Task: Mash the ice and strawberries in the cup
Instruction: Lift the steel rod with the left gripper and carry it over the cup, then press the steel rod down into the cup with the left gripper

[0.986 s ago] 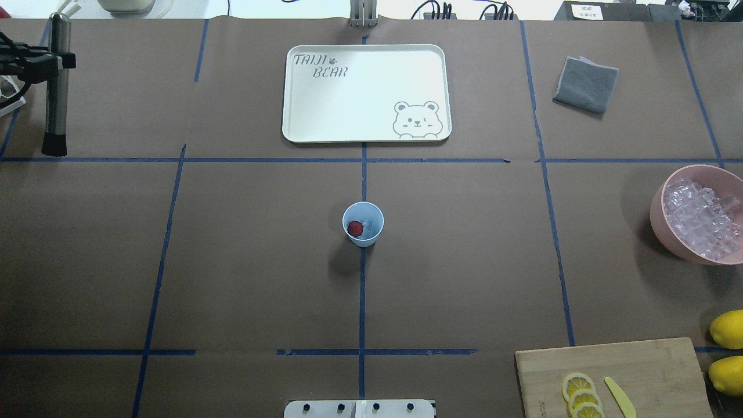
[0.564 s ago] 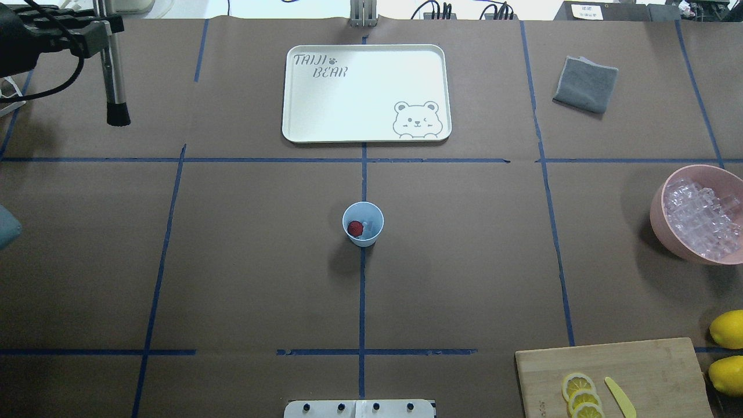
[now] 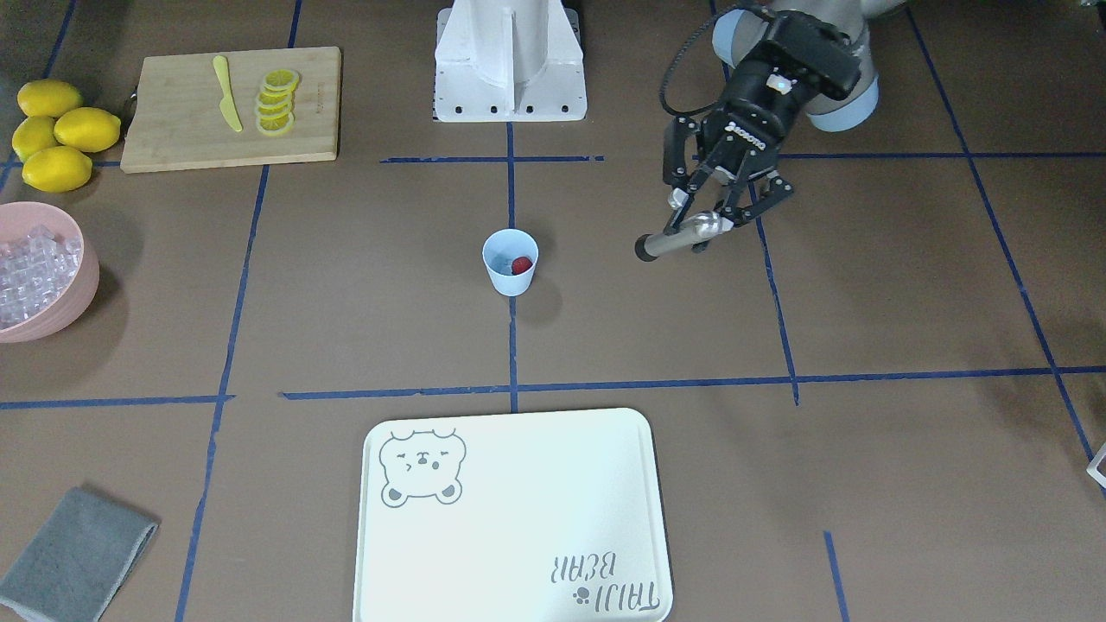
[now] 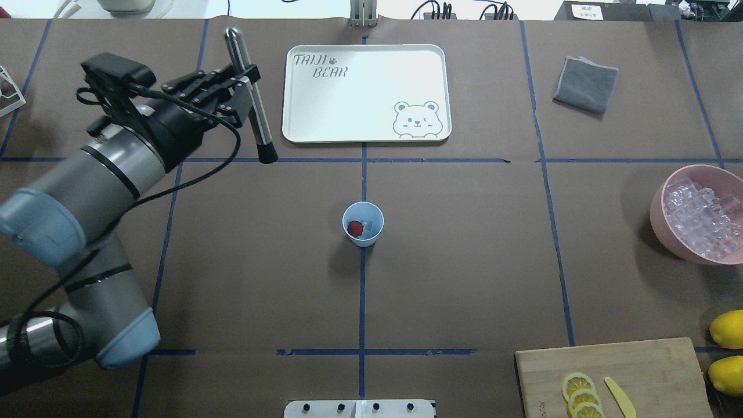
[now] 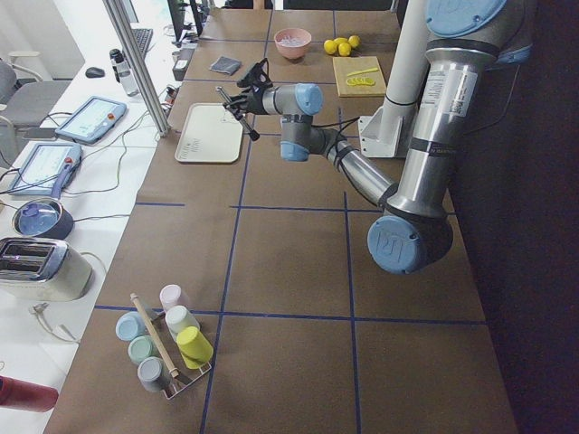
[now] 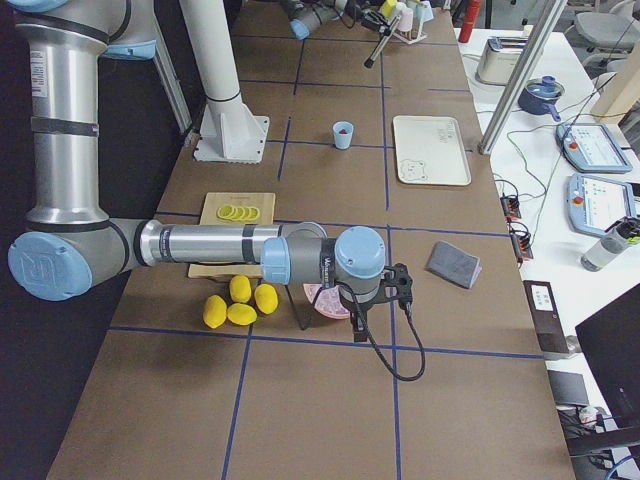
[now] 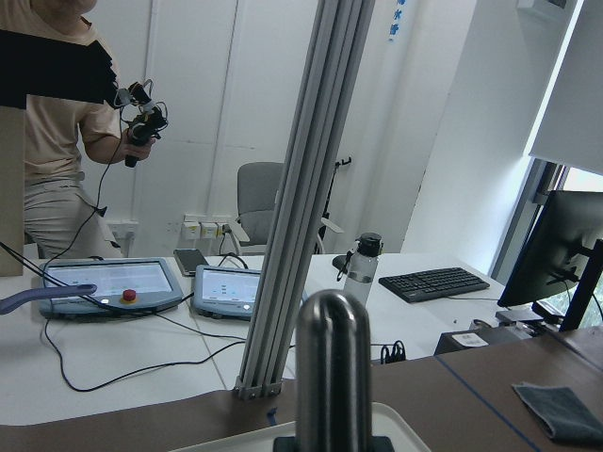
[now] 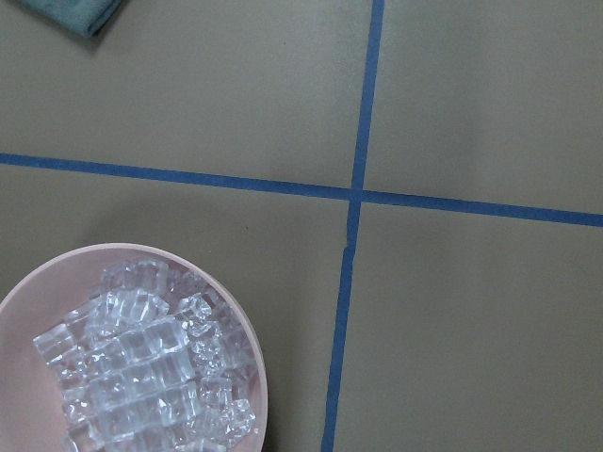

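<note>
The light-blue cup (image 4: pixel 363 224) stands upright at the table's middle, and shows too in the front view (image 3: pixel 510 262). Inside it lie a red strawberry (image 4: pixel 355 228) and some pale ice (image 4: pixel 370 227). My left gripper (image 4: pixel 248 87) is shut on a steel muddler (image 4: pixel 257 119) with a black tip, up and to the left of the cup, beside the tray. In the front view the left gripper (image 3: pixel 710 223) holds the muddler (image 3: pixel 674 242) tilted, to the cup's right. My right gripper (image 6: pixel 398 282) appears only in the exterior right view, over the pink bowl; it is open.
A white bear tray (image 4: pixel 365 93) lies behind the cup, a grey cloth (image 4: pixel 585 83) at the back right. A pink bowl (image 4: pixel 657 216) of ice cubes (image 4: pixel 702 217) stands at the right edge. Lemons (image 4: pixel 727 328) and a cutting board (image 4: pixel 638 363) with lemon slices are at the front right.
The left arm has swung in from the table's far left edge to beside the tray, carrying the muddler. The cup and its contents have not moved.
</note>
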Controlling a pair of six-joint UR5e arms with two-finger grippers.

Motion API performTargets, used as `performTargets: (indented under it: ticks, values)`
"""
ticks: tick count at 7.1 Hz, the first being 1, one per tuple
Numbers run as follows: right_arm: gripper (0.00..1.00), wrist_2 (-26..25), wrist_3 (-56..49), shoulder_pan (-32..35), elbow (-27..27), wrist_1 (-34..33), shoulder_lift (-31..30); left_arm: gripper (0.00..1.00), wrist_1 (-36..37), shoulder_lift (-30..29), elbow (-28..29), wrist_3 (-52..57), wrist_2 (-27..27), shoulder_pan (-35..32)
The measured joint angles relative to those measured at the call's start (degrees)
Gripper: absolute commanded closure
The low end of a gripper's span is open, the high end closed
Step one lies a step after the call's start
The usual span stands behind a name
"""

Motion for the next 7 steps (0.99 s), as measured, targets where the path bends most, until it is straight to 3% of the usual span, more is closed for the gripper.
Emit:
performTargets:
  ticks: [2,7]
  values:
    - [0.01,0.04,0.17,0.00,0.05,0.28,0.02,1.00,-5.31,-2.92,4.02,0.39,6.56,6.19]
    - [0.01,0.04,0.22,-0.39,-0.09,0.36,0.03,1.00,-7.15,-6.09,5.39,11.48,14.18,12.13]
